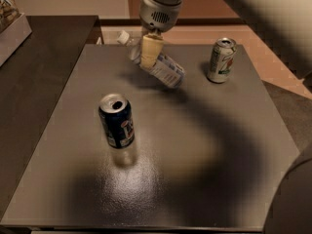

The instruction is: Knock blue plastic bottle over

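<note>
The blue plastic bottle (165, 71) is at the back middle of the dark table (204, 155). It is tilted far over, with its white cap (123, 37) up to the back left and its base down to the right. My gripper (149, 56) comes down from above and lies across the front of the bottle's upper half, touching it. The gripper's cream tip hides part of the bottle's middle.
A dark blue soda can (117, 121) stands upright left of the table's middle. A green-and-white soda can (222, 60) stands upright at the back right. A box (9, 23) sits on the dark counter at the far left. My arm crosses the top right.
</note>
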{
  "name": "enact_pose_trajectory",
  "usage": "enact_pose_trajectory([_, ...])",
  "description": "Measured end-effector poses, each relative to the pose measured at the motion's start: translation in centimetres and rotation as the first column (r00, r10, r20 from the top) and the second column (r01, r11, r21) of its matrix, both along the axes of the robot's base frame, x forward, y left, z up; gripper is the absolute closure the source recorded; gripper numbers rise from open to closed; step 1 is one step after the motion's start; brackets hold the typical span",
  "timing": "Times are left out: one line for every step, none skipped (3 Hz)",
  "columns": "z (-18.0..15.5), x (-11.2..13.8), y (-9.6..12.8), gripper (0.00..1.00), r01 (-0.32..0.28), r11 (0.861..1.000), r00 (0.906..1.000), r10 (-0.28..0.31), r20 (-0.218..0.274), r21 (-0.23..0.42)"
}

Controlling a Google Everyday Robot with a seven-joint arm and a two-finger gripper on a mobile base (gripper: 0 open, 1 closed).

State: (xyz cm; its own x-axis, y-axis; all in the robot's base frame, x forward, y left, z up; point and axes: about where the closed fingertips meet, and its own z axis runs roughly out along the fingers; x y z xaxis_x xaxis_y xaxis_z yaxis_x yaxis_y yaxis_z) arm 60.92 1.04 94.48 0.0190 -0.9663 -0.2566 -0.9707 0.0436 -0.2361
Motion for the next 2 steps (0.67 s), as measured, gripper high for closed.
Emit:
enact_pose_trajectory([-0.74, 0.35, 0.6, 0.59, -0.01, 0.999, 0.9999, 0.011, 0.007, -0.052])
enact_pose_trajectory([-1.5, 0.67, 1.25, 0.36, -0.02, 0.996, 0.9998, 0.021, 0.008, -0.088])
